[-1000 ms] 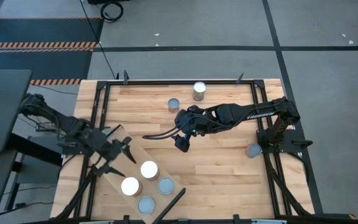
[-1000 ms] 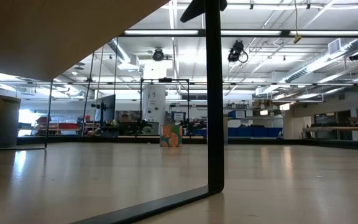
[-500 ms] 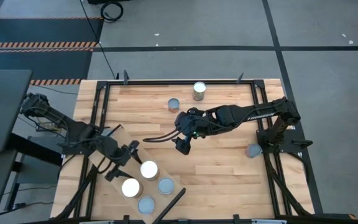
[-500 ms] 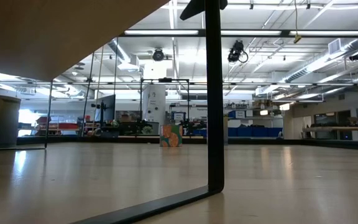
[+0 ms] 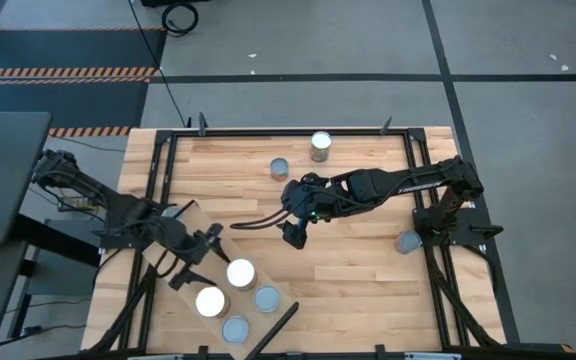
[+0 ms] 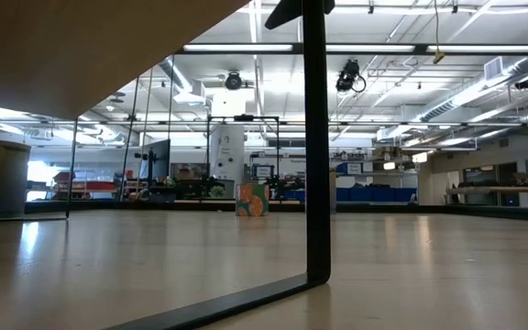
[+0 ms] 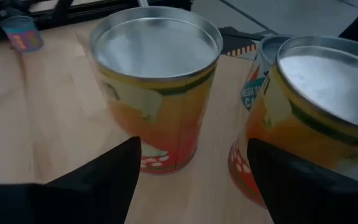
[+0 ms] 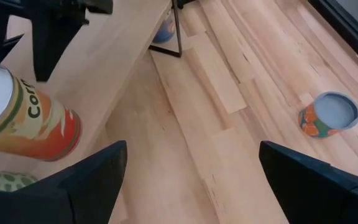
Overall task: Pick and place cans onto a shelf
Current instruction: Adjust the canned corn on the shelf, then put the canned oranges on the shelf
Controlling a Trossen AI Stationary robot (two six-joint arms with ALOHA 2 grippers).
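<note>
The shelf point(image 5: 190, 222) is a pale plank lying slantwise at the table's near left. Several cans stand upright on it: two white-topped cans point(image 5: 240, 272) point(image 5: 209, 300) and two grey-blue ones point(image 5: 267, 297) point(image 5: 235, 328). My left gripper point(image 5: 200, 258) is open and empty over the shelf, just left of the white-topped cans. In the left wrist view point(image 7: 193, 149) its fingers point at two orange-labelled cans point(image 7: 157, 87) point(image 7: 316, 118). My right gripper point(image 5: 293, 233) is open and empty over the table's middle. Loose cans stand on the table point(image 5: 280, 167) point(image 5: 320, 146) point(image 5: 406, 242).
A dark bar point(image 5: 273, 332) stands at the shelf's near end; it also shows as a dark post in the low view point(image 6: 316, 137). A black frame point(image 5: 268, 130) runs round the table. Bare wood lies between my right gripper point(image 8: 191, 149) and a small can point(image 8: 331, 115).
My left gripper has gone a little toward the table's right edge, closer to the white-topped cans on the shelf. The cans have stayed where they were.
</note>
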